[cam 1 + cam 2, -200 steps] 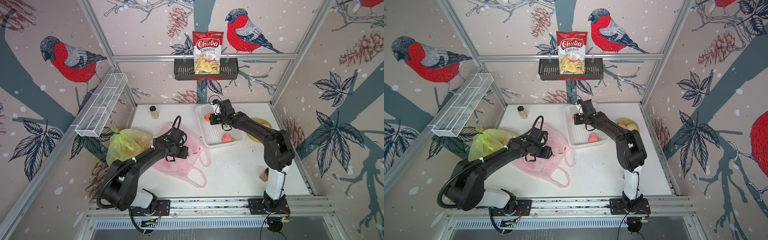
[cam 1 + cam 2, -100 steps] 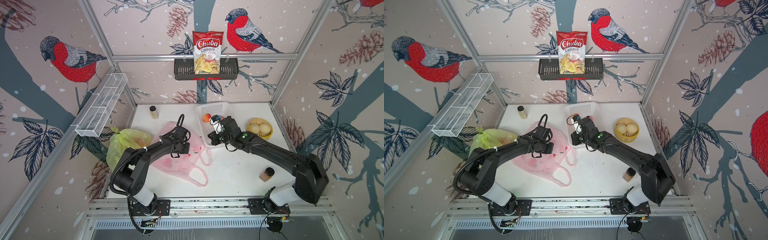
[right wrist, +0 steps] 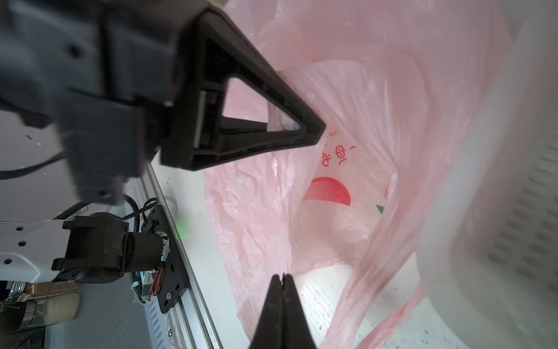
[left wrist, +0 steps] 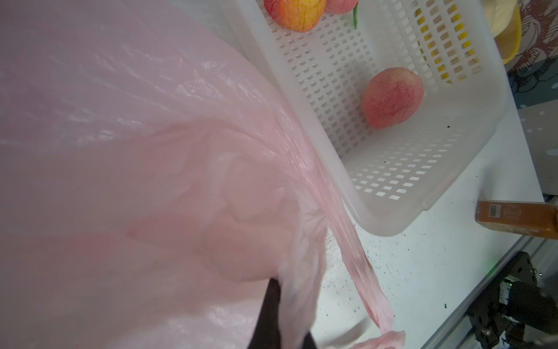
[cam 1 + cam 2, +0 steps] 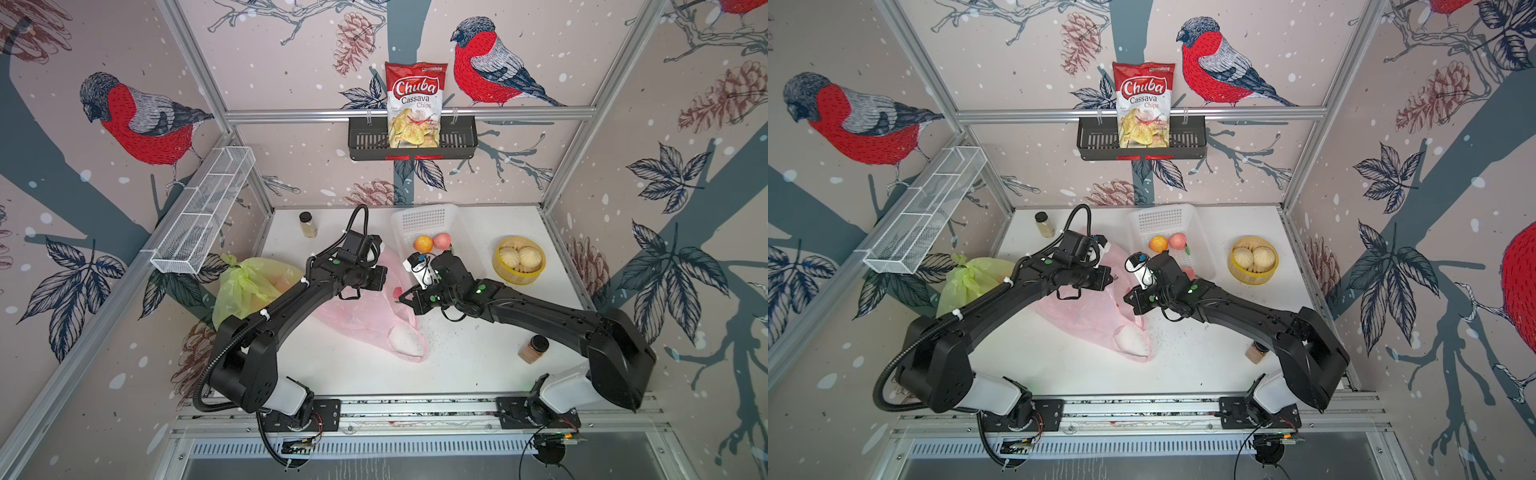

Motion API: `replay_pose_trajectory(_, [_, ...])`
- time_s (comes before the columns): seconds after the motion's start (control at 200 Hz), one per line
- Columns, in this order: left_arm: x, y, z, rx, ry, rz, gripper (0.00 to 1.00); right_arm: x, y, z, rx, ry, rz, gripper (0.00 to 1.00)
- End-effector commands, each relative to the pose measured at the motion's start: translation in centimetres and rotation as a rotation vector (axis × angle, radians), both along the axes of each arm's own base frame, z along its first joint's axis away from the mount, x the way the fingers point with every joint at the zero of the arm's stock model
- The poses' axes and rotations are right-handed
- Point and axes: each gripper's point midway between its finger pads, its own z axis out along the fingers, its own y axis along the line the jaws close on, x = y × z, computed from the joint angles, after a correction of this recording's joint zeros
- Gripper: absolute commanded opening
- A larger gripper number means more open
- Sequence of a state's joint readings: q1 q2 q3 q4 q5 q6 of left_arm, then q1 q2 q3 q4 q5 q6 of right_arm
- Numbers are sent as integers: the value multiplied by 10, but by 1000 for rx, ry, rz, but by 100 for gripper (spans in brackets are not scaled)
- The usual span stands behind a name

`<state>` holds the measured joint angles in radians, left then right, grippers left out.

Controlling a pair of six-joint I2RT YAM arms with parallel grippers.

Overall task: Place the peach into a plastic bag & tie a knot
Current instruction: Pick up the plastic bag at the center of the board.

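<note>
Now left pincer (image 4: 280, 314) clamped on pink bag (image 4: 151, 181); right pincer (image 3: 282, 302) closed, empty; peach (image 4: 392, 98) apart, in basket (image 4: 302, 114).

A basket (image 5: 428, 216) stands at the back middle of the table (image 5: 353, 374). In it, a peach (image 4: 392, 98) lies near the front and two fruits (image 5: 423, 244) further back. The plastic bag (image 5: 361, 316) lies just left of the basket, touching its side. The left gripper (image 3: 315, 133) sits at the bag's mouth and the right gripper (image 3: 282, 284) between bag and basket.

A steamer (image 5: 515, 279) holding buns (image 5: 519, 257) sits right of the basket. One jar (image 5: 308, 224) stands back left and another jar (image 5: 533, 349) front right. A knotted bag (image 5: 245, 286) lies at the left edge, below a wire rack (image 5: 203, 216) on the left wall. A chip packet (image 5: 415, 104) stands in a shelf (image 5: 365, 141) on the back wall.
</note>
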<state>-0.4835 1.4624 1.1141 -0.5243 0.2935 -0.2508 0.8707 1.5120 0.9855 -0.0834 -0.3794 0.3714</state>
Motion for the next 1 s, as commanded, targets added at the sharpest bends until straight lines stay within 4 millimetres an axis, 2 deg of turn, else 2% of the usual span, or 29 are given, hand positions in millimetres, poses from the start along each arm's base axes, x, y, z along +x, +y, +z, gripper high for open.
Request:
replay_pose_trajectory(0.0, [-17, -5, 11, -44, 35, -53, 0, 16, 7, 1, 0, -19, -41, 0])
replay_pose_trajectory(0.125, [-30, -4, 28, -72, 30, -76, 0, 36, 15, -10, -22, -1, -59, 4])
replay_pose_trajectory(0.245, [-49, 1, 41, -83, 44, -99, 0, 60, 28, -10, -60, -44, -93, 5])
replay_pose_trajectory(0.3, [-60, 5, 46, -88, 48, -108, 0, 73, 31, 0, -59, -76, -128, 11])
replay_pose_trajectory(0.355, [-70, 9, 50, -95, 49, -117, 0, 85, 34, 19, -35, -116, -159, 14])
replay_pose_trajectory(0.455, [-86, -2, 65, -194, 27, -193, 0, 100, 43, 48, -10, -167, -176, 24])
replay_pose_trajectory(0.615, [-76, -19, 90, -328, -88, -228, 0, 119, 47, 56, -35, -183, -192, 29])
replay_pose_trajectory(0.725, [-59, -28, 100, -386, -164, -216, 0, 128, 34, 54, -56, -179, -205, 36])
replay_pose_trajectory(0.75, [-56, -27, 91, -378, -158, -203, 0, 130, 28, 53, -61, -179, -208, 39])
replay_pose_trajectory(0.865, [-34, -22, 72, -329, -187, -132, 0, 137, -8, 46, -97, -179, -242, 51])
replay_pose_trajectory(0.996, [-21, -17, 62, -315, -213, -100, 0, 140, -51, 46, -103, -185, -281, 62])
